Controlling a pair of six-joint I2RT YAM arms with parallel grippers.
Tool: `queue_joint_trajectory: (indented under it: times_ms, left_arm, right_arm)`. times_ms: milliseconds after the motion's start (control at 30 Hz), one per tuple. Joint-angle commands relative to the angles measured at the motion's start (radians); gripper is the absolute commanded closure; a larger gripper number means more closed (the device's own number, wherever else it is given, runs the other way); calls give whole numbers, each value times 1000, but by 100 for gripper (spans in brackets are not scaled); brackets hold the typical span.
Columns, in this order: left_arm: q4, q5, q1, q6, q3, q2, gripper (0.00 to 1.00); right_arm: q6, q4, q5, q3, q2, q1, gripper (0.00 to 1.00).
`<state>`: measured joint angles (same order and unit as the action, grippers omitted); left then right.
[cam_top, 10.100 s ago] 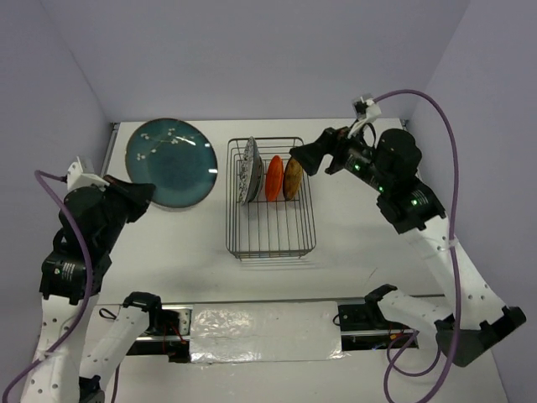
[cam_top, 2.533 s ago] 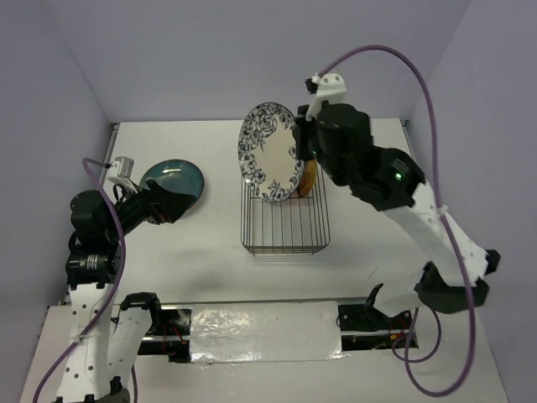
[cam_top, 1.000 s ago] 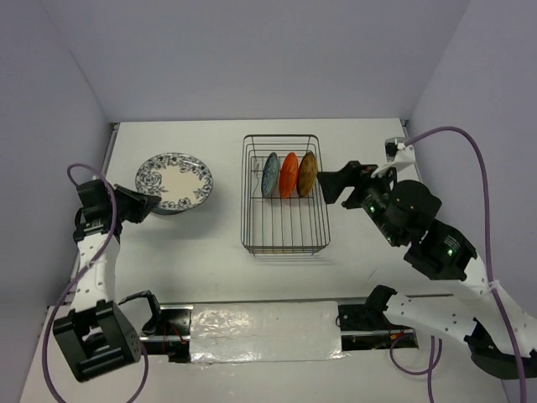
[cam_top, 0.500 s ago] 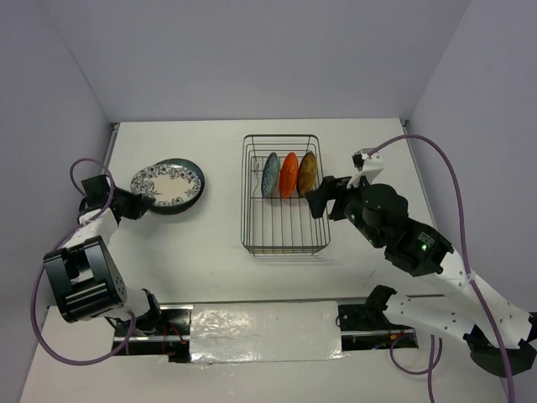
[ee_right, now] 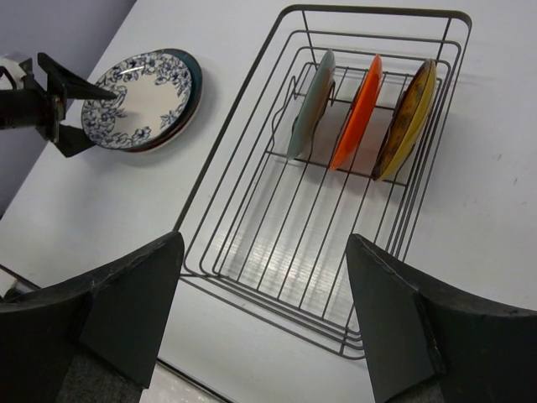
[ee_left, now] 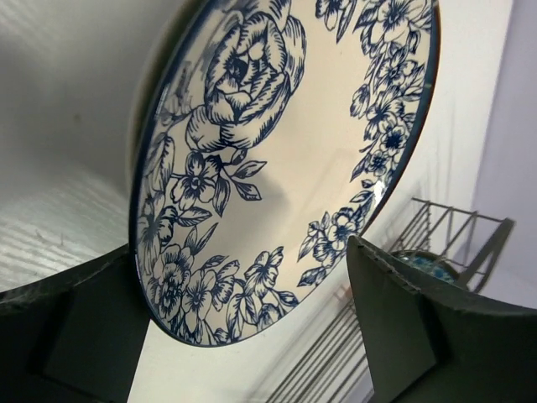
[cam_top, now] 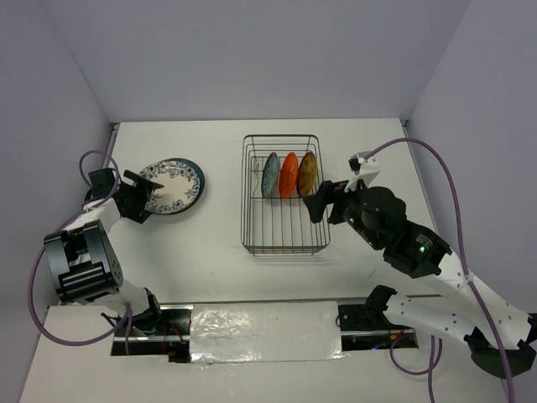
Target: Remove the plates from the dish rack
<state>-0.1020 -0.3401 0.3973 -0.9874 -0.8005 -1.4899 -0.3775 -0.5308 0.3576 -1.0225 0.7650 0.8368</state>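
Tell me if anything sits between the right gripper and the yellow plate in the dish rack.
Nothing except the side wires of the dish rack. The yellow plate is the plate nearest the open right gripper; the orange plate and the teal plate stand beyond it.

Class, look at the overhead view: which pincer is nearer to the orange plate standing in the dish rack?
Right. The right pincer sits just outside the dish rack's right side, near the yellow plate next to the orange plate. The left pincer is far left, at the floral plate.
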Motion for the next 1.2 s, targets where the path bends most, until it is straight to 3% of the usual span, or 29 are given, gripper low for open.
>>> queue_joint_trajectory:
  times_ms: [0,467,667,1167]
  left_arm:
    - [-44,29,-47,52,-78,-27,0]
    - [-294,187,-149,131,-258,-89,0]
    - [-310,208,-155,125,-275,-47,0]
    - [-452,250,-192,156,-397,-184,0]
  right_arm:
    - [-3,38,-9,9,-10,-4,15]
    - [-3,43,-22,32,-15,-4,15]
    - [-1,40,-28,38,-16,-4,15]
    - [6,32,-36,32,-21,-2,15]
